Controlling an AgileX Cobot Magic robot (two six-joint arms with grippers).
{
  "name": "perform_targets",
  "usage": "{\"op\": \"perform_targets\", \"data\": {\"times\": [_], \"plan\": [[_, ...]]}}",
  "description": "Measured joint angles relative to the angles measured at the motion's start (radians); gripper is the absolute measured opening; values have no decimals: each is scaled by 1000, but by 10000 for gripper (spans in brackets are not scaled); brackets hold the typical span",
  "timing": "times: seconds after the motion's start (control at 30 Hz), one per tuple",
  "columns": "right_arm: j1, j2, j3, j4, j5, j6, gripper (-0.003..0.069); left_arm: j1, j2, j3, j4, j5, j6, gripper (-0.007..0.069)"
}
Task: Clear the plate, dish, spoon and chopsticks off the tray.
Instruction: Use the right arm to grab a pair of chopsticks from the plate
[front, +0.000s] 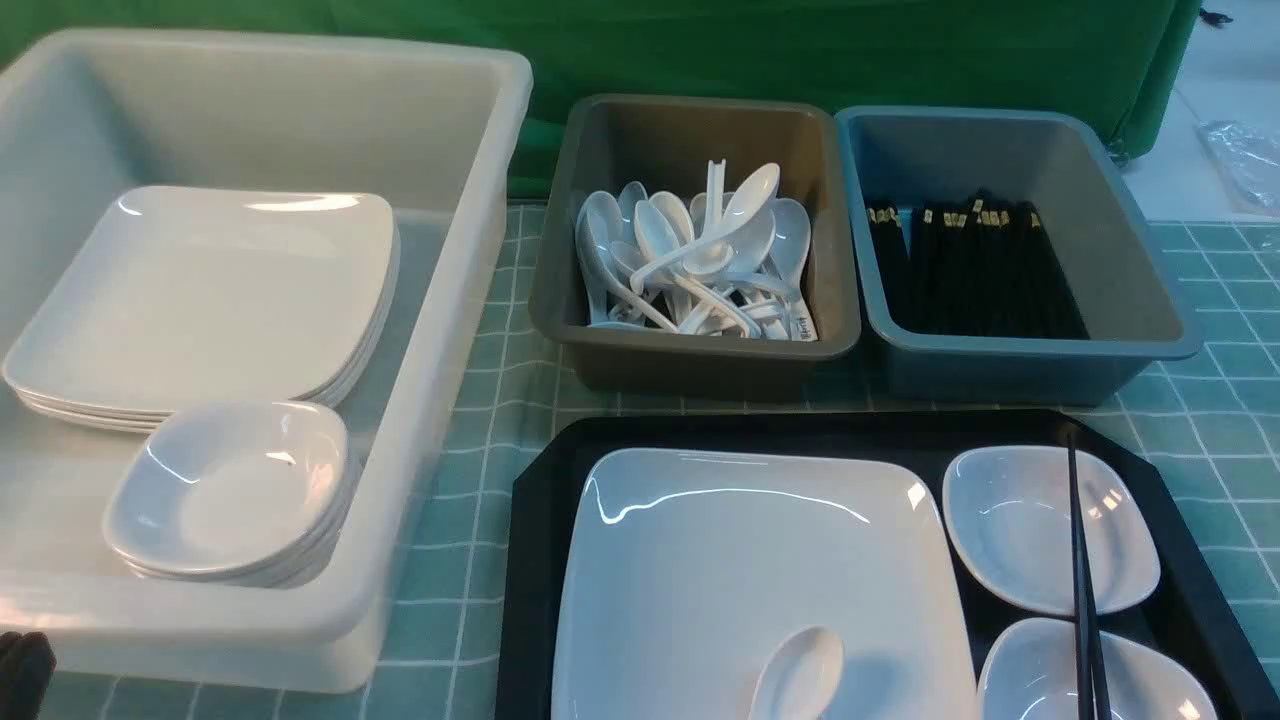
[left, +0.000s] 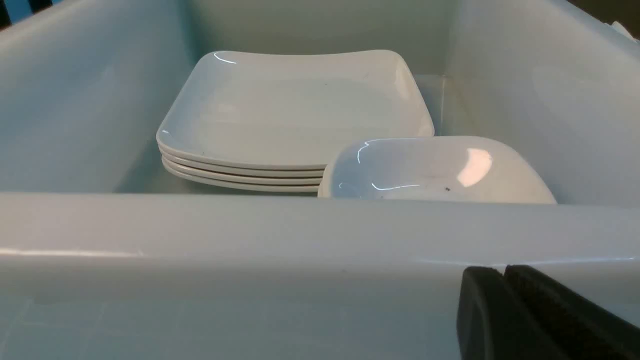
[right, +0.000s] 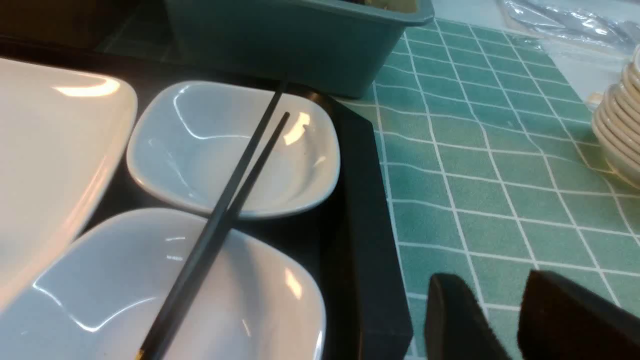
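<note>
Right fingers: Your right gripper (right: 492, 282) stood partly open and held nothing. It hung over the green checked cloth (right: 475, 165), just outside the tray (right: 360, 210).
Left fingers: Your left gripper (left: 502, 272) was closed tight on nothing, just outside the near wall of the white tub (front: 460, 300).
Chopsticks: The chopsticks (right: 220, 220) lay across the tray rim from the right fingers. They rested loose over the far dish (front: 1030, 530) and the near dish (front: 1060, 680), with their far tips apart.
Plate and spoon: The plate (front: 740, 560) sat left of the dishes, well away from either gripper, and the spoon (front: 800, 675) lay on it.
Risk, sticks: They were thin and sat on glossy rims, so a pinch off centre could have rolled one away or taken only one.
Risk, rim: A low approach could have clipped the raised rim and jolted everything.
Risk, plate: Lifting it first could have slid the spoon off.
White tub: It held stacked plates (front: 210, 290) and stacked small dishes (front: 230, 490).
Grey tub (front: 700, 360): It held loose spoons (front: 690, 260).
Blue tub (front: 1000, 375): It held stored sticks (front: 980, 270).
Cloth edge: A pale stack (right: 620, 125) stood there, possibly bowls, but it was too cropped to tell.
</note>
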Motion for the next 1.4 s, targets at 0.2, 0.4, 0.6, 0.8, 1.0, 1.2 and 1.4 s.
{"op": "perform_targets", "data": {"times": [0.2, 0.4, 0.6, 0.8, 1.0, 1.2, 1.4], "plan": [[0, 0, 0, 0, 0, 0, 241, 0, 0, 0, 0, 0, 0, 17], [0, 0, 0, 0, 0, 0, 241, 0, 0, 0, 1, 0, 0, 17], [0, 0, 0, 0, 0, 0, 241, 0, 0, 0, -53, -40, -16, 17], [0, 0, 0, 0, -2, 2, 241, 0, 0, 0, -334, -209, -137, 17], [0, 0, 0, 131, -187, 271, 241, 0, 0, 0, -496, -351, -266, 17], [0, 0, 0, 199, -445, 658, 241, 0, 0, 0, -509, -510, -313, 17], [0, 0, 0, 202, -538, 707, 239, 0, 0, 0, -491, -613, -380, 17]]}}
